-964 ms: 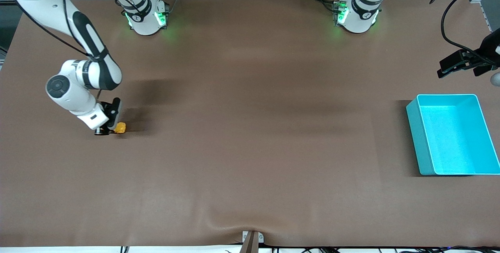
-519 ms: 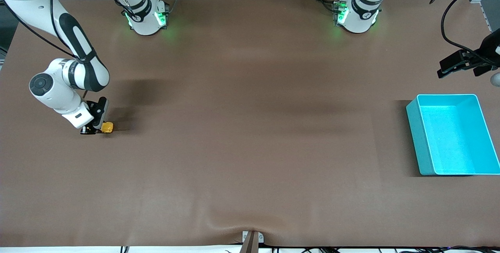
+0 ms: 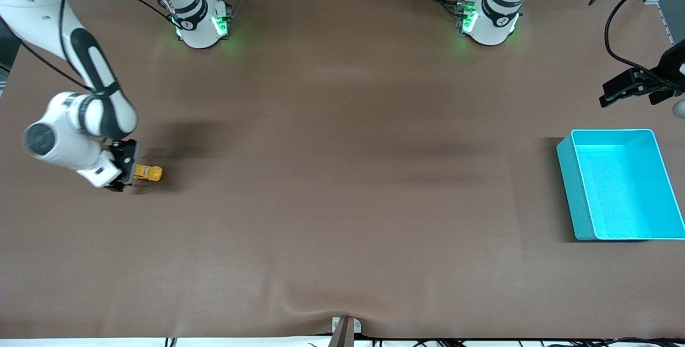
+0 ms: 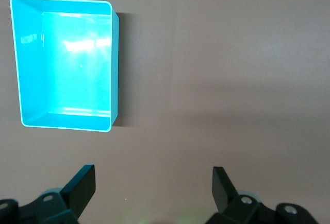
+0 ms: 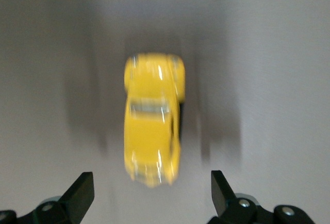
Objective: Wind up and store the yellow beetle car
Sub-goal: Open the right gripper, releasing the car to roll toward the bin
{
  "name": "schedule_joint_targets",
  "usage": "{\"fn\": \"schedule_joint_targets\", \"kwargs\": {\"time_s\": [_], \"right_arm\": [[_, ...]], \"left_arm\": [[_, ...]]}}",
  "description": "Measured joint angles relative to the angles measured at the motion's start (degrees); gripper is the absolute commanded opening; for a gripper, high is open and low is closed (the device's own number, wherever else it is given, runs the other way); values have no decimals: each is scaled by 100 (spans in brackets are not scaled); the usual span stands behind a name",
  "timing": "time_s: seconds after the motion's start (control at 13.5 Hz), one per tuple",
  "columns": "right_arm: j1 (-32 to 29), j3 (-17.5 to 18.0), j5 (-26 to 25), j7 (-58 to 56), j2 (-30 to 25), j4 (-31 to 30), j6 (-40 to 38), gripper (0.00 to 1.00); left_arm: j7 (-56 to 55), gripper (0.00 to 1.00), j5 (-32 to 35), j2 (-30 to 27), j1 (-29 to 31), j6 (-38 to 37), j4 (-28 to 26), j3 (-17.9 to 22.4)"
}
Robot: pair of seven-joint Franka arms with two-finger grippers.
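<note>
- Standing spread apart, the fingers of the right gripper (image 5: 149, 193) grip nothing; the yellow beetle car (image 5: 153, 118) lies free on the brown table (image 3: 342, 202), just ahead of the fingertips and not between them.
- The car's long axis runs straight away from the jaw gap in the right wrist view, so the fingers line up with its two flanks. In the front view that axis lies roughly along the table's length, pointing toward the left arm's end.
- The car (image 3: 147, 173) sits near the edge of the table at the right arm's end, just beside the right gripper (image 3: 124, 167), which hangs low over the table.
- The left gripper (image 4: 153, 189) waits, fingers also spread and empty, above the table close to the turquoise bin (image 4: 26, 64).
- The bin (image 3: 568, 186) stands near the edge at the left arm's end, well apart from the car.
- Judgement: the right arm is far nearer the car; the left arm is nearer the bin, so storing the car there most likely falls to it.
</note>
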Motion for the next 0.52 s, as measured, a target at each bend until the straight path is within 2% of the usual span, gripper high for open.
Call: {"fn": "schedule_joint_targets", "kwargs": {"time_s": [0.07,0.22,0.52], "right_arm": [[0,3,4,-100,-15,426,-531,100],[0,17,27,-257,-26,952,-1123,100],[0,19,188,-440,-35,1371,-1487,100]], "left_arm": [[0,100,0,0,1,0,0,0],[0,100,0,0,15,0,0,0],[0,100,0,2,59,0,0,1]]}}
